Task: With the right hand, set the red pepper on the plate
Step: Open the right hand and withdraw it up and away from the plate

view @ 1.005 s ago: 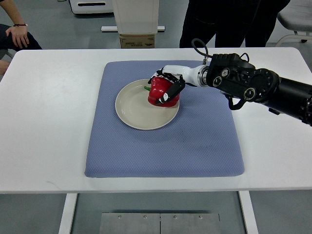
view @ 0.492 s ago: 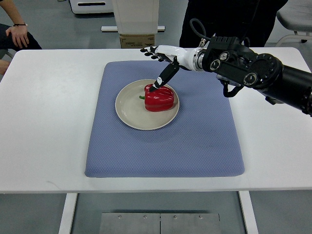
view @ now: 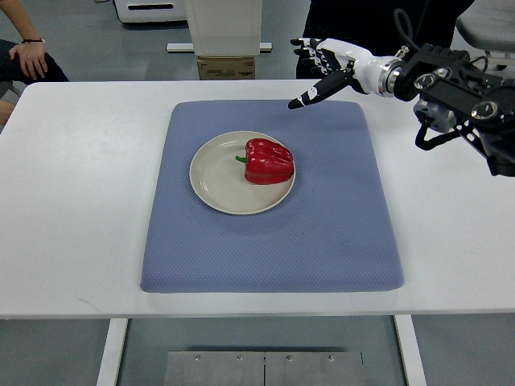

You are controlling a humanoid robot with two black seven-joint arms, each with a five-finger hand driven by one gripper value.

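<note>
My white right hand point(view: 322, 68), fingers spread and empty; below-left, the glossy red bell pepper point(view: 268, 161) on the round cream plate point(view: 216, 181) (light, firm, slippery; best gripped around its shoulders).

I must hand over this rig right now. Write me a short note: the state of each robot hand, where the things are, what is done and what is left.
Right robot hand: open, holding nothing, raised over the far edge of the table, clear of the plate.
Left robot hand: not in view.
Red pepper: lying on its side on the right part of the plate, stem pointing left.
Plate: on the blue mat, left of the mat's centre.
Done: the pepper is on the plate and released.
Left: nothing for the placing itself; probably only bringing the right arm to rest.
</note>
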